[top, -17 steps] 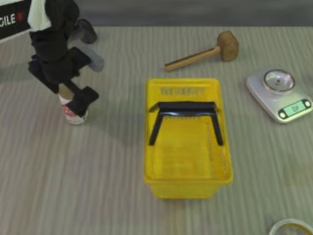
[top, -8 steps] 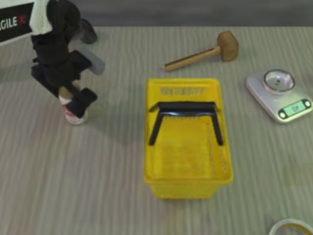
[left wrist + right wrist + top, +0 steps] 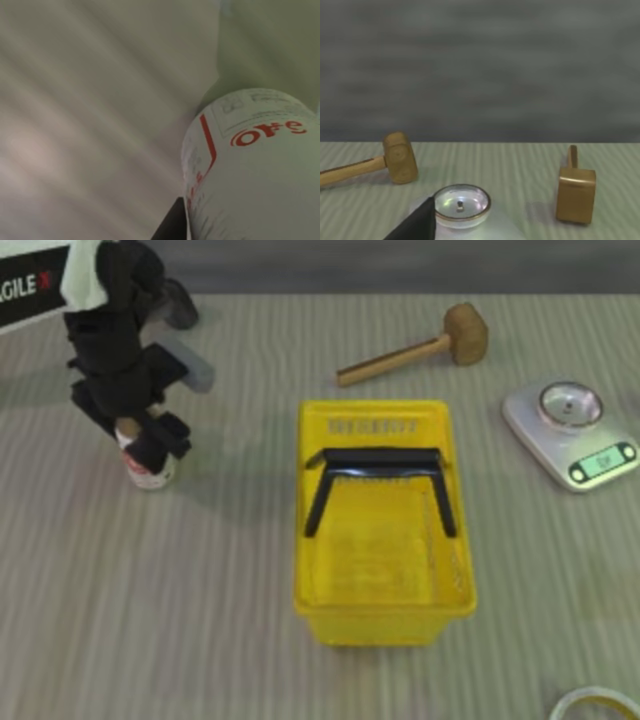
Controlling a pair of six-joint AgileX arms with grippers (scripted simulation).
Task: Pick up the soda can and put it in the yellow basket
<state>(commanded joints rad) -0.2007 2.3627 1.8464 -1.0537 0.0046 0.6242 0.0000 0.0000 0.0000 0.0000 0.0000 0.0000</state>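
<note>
- The basket point(image 3: 383, 530) sits mid-table, well to the right of the left gripper's jaws, its black handle lying across it and nothing inside. By my reading, the drop is not yet done.
- The left gripper point(image 3: 140, 435) is at the table's left, low over the can point(image 3: 148, 470), with a dark finger on either side of the can's upper part. The jaws look closed on it, though the top view is too crowded to be sure.
- The can stands upright on the table between the jaws. The lift, the carry rightward and the release are all left.
- In the left wrist view the can point(image 3: 255, 170) fills the lower right of the frame just beside the camera; only a sliver of one finger shows.
- The right gripper point(image 3: 415, 225) shows only as a dark tip, so its jaws cannot be read; it is parked off the top view.
</note>
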